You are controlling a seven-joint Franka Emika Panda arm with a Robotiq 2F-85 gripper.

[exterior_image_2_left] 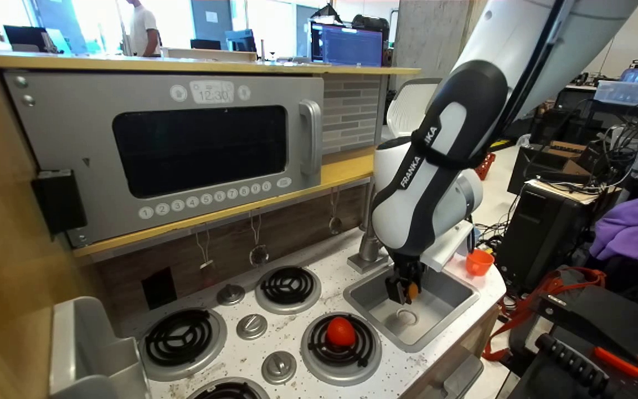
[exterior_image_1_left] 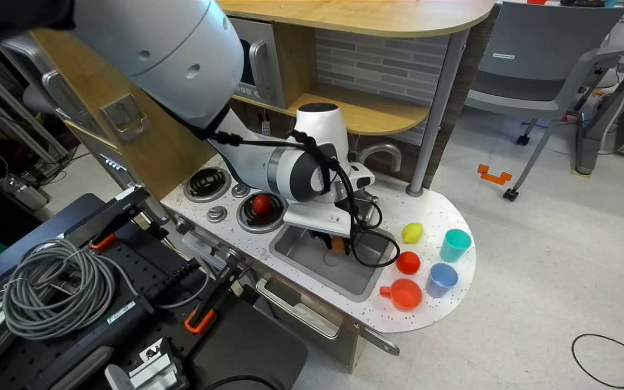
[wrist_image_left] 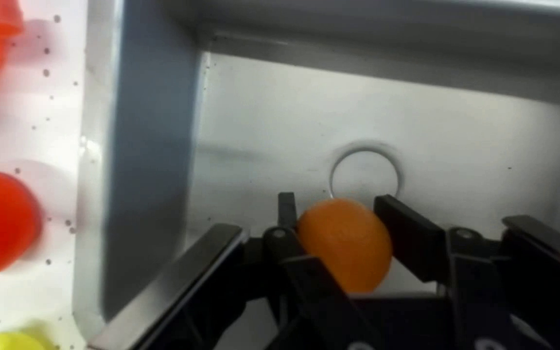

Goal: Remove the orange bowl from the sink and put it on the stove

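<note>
The orange ball [wrist_image_left: 345, 248] looks round and plain orange in the wrist view. My gripper [wrist_image_left: 336, 204] has its black fingers against both sides of it and is shut on it. In both exterior views the ball shows as a small orange patch [exterior_image_1_left: 338, 244] [exterior_image_2_left: 413, 291], partly hidden by the gripper [exterior_image_2_left: 402, 291]. It is over the grey sink [exterior_image_2_left: 435, 305], seemingly above its floor, close to the round drain mark. The sink also shows in the wrist view [wrist_image_left: 270, 116]. The white stove [exterior_image_2_left: 230, 346] with several black coil burners lies beside the sink.
A red round item [exterior_image_2_left: 341, 331] sits on the burner nearest the sink. The faucet [exterior_image_1_left: 379, 149] and a shelf [exterior_image_1_left: 377, 111] stand behind. A lemon [exterior_image_1_left: 413, 233], a red item [exterior_image_1_left: 408, 262], an orange-red cup [exterior_image_1_left: 405, 294], a blue cup [exterior_image_1_left: 442, 279] and a teal cup [exterior_image_1_left: 455, 245] stand beyond the sink.
</note>
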